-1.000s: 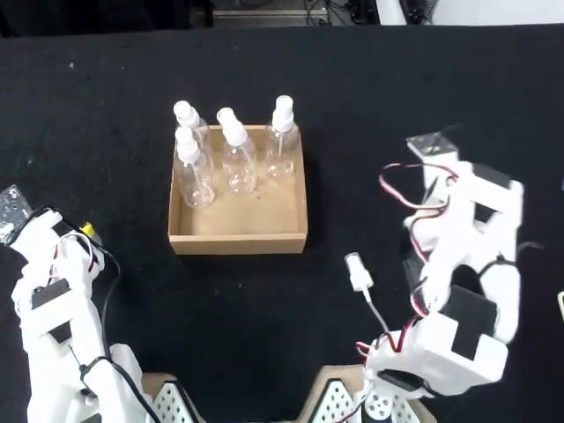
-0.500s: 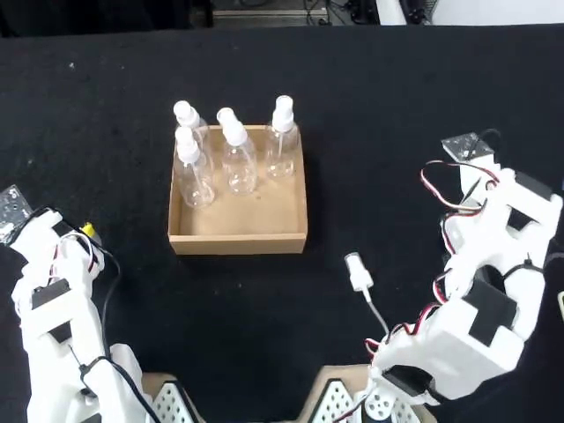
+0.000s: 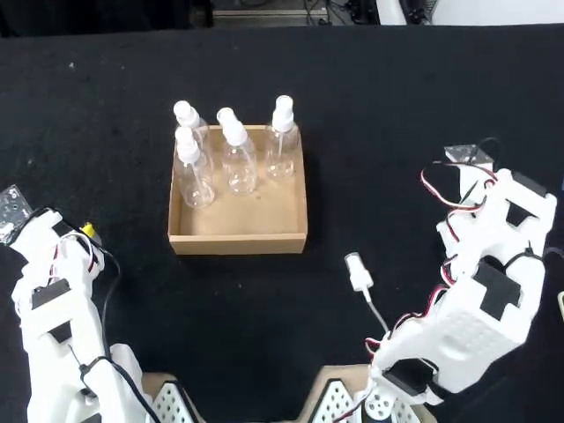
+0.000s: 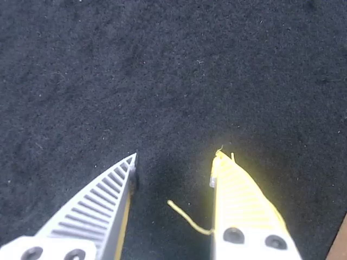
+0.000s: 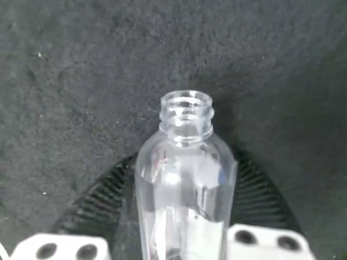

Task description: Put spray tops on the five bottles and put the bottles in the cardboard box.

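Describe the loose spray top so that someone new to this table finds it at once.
Find the cardboard box on the black table. Off its right corner nearer the arms, a white spray top lies loose, a thin tube trailing from it. Unlike the tops on the four bottles in the box, it sits on no bottle.

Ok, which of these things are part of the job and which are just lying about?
Job: cardboard box; four capped bottles; uncapped bottle in the right gripper; loose spray top.
Lying about: cables beyond the black table.
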You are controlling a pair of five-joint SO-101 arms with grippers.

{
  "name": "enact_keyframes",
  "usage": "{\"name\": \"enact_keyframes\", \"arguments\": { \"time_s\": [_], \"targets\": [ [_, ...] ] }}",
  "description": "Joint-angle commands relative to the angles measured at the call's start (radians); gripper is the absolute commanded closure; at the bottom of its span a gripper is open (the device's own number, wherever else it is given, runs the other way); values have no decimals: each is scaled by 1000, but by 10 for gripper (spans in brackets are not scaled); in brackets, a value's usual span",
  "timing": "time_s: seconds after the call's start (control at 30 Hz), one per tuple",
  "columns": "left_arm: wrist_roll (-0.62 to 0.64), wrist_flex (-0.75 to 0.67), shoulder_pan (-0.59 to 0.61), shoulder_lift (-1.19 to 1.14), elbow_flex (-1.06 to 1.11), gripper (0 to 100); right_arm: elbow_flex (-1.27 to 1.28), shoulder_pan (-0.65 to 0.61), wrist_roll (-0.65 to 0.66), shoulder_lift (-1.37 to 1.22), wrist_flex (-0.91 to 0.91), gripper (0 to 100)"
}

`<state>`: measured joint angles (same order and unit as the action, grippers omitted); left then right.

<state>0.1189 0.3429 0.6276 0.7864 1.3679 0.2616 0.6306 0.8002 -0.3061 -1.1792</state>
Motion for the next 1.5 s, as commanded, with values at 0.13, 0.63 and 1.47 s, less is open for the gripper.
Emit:
{"name": "enact_keyframes", "arguments": {
  "time_s": [0.13, 0.63, 1.47],
  "targets": [
    [-8, -21, -1, 29, -18, 798, -127, 3, -8, 18, -5, 987],
    [-8, -21, -1, 29, -18, 798, 361, 46, -137, 653, 347, 988],
    [-8, -21, 1, 29, -18, 798, 964, 57, -698, 349, 2151, 987]
  ]
}}
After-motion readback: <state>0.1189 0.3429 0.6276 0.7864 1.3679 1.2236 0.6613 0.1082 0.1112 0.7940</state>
